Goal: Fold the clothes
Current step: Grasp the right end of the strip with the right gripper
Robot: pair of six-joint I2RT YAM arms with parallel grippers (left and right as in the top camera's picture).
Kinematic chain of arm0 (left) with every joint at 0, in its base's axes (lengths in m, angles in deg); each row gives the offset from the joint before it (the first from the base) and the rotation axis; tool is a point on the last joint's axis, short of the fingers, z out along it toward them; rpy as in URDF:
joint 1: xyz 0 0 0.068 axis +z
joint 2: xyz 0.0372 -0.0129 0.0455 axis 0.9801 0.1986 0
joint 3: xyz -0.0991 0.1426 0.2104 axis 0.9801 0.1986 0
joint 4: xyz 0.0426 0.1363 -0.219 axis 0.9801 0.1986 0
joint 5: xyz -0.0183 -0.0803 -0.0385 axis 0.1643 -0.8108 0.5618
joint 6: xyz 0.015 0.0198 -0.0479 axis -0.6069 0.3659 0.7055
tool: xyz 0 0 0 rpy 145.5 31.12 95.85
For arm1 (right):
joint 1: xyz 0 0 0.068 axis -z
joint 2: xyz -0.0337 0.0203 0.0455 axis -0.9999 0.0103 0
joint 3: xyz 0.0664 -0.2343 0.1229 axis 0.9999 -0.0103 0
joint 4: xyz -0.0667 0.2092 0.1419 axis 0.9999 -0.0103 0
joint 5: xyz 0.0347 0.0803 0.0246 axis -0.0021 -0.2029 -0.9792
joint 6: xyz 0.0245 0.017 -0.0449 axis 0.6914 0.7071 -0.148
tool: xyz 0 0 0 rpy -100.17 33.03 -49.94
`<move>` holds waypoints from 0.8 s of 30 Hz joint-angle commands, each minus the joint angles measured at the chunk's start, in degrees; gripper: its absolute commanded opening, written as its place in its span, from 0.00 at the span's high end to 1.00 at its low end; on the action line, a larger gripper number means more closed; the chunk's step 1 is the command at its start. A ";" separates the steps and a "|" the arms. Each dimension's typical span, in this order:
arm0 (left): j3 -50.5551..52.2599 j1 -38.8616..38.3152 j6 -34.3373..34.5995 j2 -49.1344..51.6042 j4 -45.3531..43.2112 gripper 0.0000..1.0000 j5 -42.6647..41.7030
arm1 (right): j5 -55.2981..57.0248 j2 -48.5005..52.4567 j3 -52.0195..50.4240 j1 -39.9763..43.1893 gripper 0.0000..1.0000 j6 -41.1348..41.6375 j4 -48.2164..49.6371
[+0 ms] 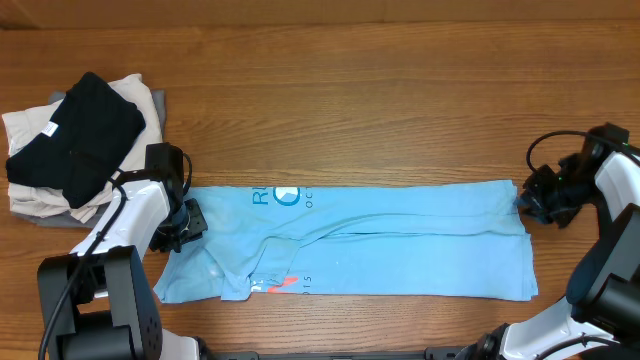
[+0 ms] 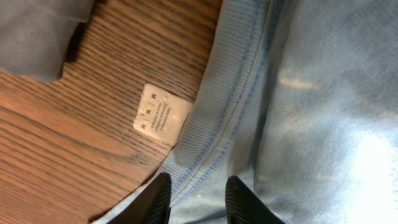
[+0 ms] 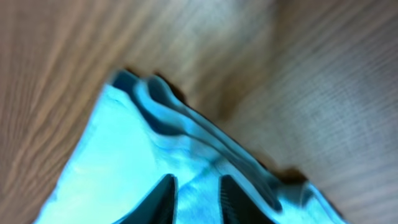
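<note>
Flat on wood, sky-blue T-shirt [image 1: 400,240] half-folded lengthwise, left pincer [image 2: 198,198] and right pincer [image 3: 196,198] each at an end

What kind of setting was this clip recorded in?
Probably a lab or test bench for laundry folding, not a home. A bare wood-grain table holds a sky-blue T-shirt stretched between two robot arms, with a stack of black and pale garments at one corner. Nothing beyond the tabletop shows.

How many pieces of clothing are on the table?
At least 3: the blue T-shirt spread across the middle, plus a black garment atop a beige one stacked at far left. More may hide in that stack.
</note>
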 commanded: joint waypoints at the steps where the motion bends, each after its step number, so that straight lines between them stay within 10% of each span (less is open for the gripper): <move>1: 0.42 0.31 0.52 0.50 -0.07 0.67 0.70 | -2.91 -0.57 1.22 0.63 0.84 -0.26 -1.60; 12: 0.42 0.31 0.37 0.50 -0.55 0.63 -0.76 | 2.27 -0.55 -10.54 -3.26 0.96 6.91 8.81; 24: 0.42 0.31 -0.96 0.50 -1.09 0.62 -0.59 | 5.20 -0.57 -1.29 1.07 0.92 7.63 8.44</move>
